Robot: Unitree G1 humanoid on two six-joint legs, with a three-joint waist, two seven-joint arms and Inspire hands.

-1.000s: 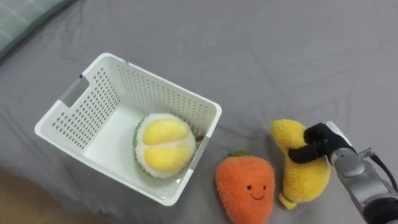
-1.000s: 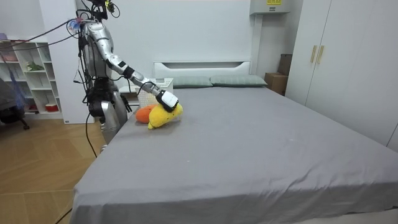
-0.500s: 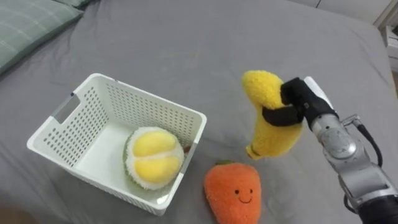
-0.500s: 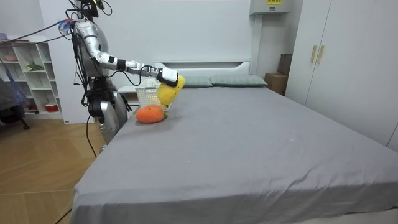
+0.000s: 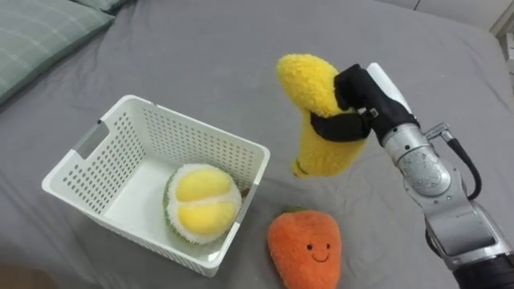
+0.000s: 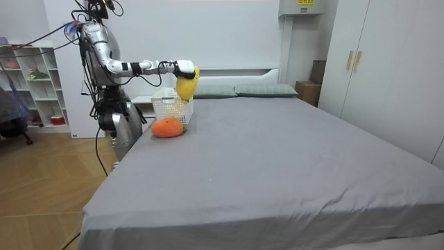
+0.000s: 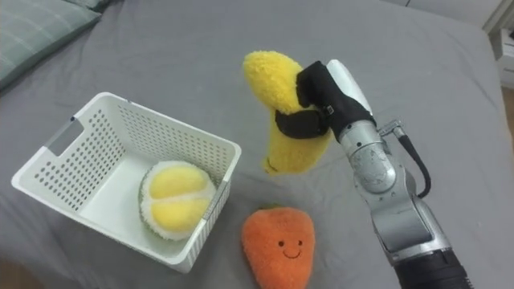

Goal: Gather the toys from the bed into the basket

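Observation:
My right hand (image 5: 359,102) (image 7: 318,100) is shut on a yellow plush banana (image 5: 320,116) (image 7: 284,115) and holds it upright in the air, just right of the basket's right rim. The white perforated basket (image 5: 96,152) (image 7: 67,150) rests on the grey bed and holds a round yellow-and-green plush durian (image 5: 202,201) (image 7: 174,197). An orange plush carrot (image 5: 305,249) (image 7: 278,247) with a smiling face lies on the sheet beside the basket's near right corner. In the room view the banana (image 6: 185,85) hangs above the basket (image 6: 171,110) and the carrot (image 6: 167,127).
A green checked pillow (image 5: 36,32) lies at the upper left. Grey sheet (image 5: 201,56) stretches beyond and to the right of the basket. In the room view the robot stands at the bed's corner, with white shelves (image 6: 35,83) behind it and wardrobe doors (image 6: 388,62) at the far side.
My right hand has carried the banana higher and to the left, from beside the carrot to the basket's right rim. Basket, durian and carrot stay put.

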